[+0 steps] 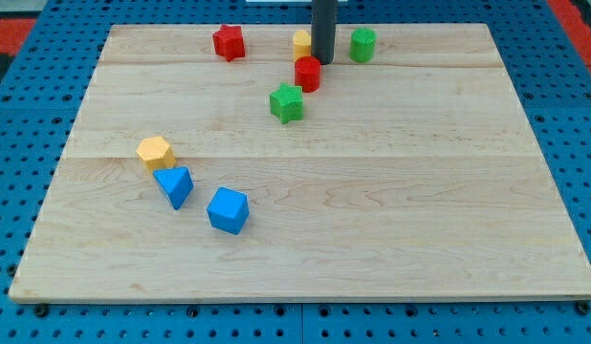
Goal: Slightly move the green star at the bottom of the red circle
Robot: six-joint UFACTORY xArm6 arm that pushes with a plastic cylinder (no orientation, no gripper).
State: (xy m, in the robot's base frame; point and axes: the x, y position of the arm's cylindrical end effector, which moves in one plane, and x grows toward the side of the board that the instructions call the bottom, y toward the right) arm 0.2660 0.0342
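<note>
Blocks sit scattered over a pale wooden board that lies on a blue gridded surface. The dark rod comes down from the view's top edge, and my tip meets the board near the top, between a yellow block on its left and a green cylinder on its right. The tip carries no jaws and holds nothing; it simply stands on the wood. Just below and to the left of the tip is the red circle, close beside the rod and partly covering the yellow block behind it; I cannot tell whether the rod touches it. The green star lies just below and slightly left of the red circle, very near it, with only a thin gap or none showing between them. A red star rests farther left along the top edge, well apart from that cluster. Toward the lower left are three more pieces close together: a yellow hexagon, a blue triangle just under it, and a blue cube beside the triangle to the right.
</note>
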